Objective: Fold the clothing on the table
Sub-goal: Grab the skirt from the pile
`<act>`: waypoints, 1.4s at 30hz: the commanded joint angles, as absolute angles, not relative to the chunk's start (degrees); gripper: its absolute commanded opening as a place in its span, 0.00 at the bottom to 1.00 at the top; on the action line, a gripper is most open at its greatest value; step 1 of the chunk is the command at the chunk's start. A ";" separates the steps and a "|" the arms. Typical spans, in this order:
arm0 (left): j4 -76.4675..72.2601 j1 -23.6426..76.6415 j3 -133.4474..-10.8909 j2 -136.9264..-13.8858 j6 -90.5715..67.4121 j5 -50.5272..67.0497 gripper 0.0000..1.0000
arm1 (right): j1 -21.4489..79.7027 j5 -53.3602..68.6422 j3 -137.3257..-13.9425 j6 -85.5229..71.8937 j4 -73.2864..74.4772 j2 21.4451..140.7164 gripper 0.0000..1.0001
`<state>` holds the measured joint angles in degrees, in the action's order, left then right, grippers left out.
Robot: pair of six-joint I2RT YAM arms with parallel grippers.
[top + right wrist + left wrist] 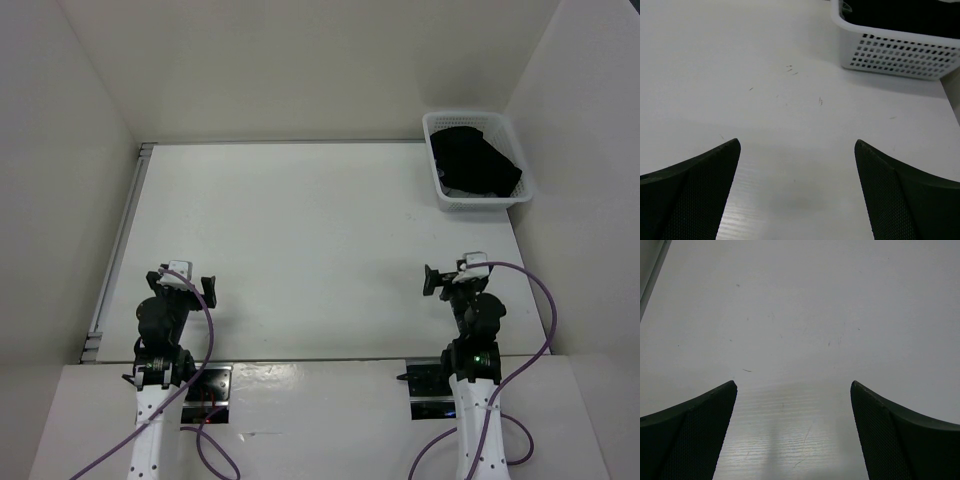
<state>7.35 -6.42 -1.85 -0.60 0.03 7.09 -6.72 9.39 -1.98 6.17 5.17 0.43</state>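
Currently on my board:

- Clothing [478, 160]: black, bunched inside the basket [480, 203]. I judge it must come out before any fold.
- Table [300, 230]: white, the basket in its far right corner.
- Right gripper [797, 142]: jaws wide, holding nothing, on the basket's near side, so best placed to fetch.
- Left gripper [793, 385]: jaws wide, holding nothing, well apart from the basket.

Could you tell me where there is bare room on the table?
The table is bare from the rail on its left to the basket. Only the far right corner is crowded: the basket holds the black clothing.
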 commanded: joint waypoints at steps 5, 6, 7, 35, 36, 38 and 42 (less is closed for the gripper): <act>5.27 -6.24 -0.26 7.12 0.88 6.59 1.00 | -6.86 9.00 -12.99 7.66 3.80 -4.48 0.99; 5.27 -6.24 -0.26 7.12 0.88 6.59 1.00 | -6.86 5.48 -16.58 6.25 3.26 -4.48 0.99; 5.27 -6.24 -0.26 7.12 0.88 6.59 1.00 | -6.86 -0.12 -18.44 5.37 3.25 -4.48 0.99; 72.95 -11.68 -107.77 -89.65 9.93 10.95 1.00 | -10.02 2.81 -89.39 10.78 62.33 71.62 0.99; 69.21 -12.56 -105.93 -88.60 9.93 13.42 1.00 | -10.02 0.55 -85.56 10.81 59.70 69.98 0.99; 62.79 -12.57 -101.89 -82.64 8.36 14.33 1.00 | -9.50 -2.36 -80.18 10.81 47.24 64.98 0.99; 46.18 -12.57 -89.51 -69.03 6.50 7.92 1.00 | -11.68 -1.34 -77.94 13.89 42.62 64.99 0.99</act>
<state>56.05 -12.91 -90.98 -83.09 8.67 7.53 -9.98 -1.48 -74.41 11.18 50.39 66.19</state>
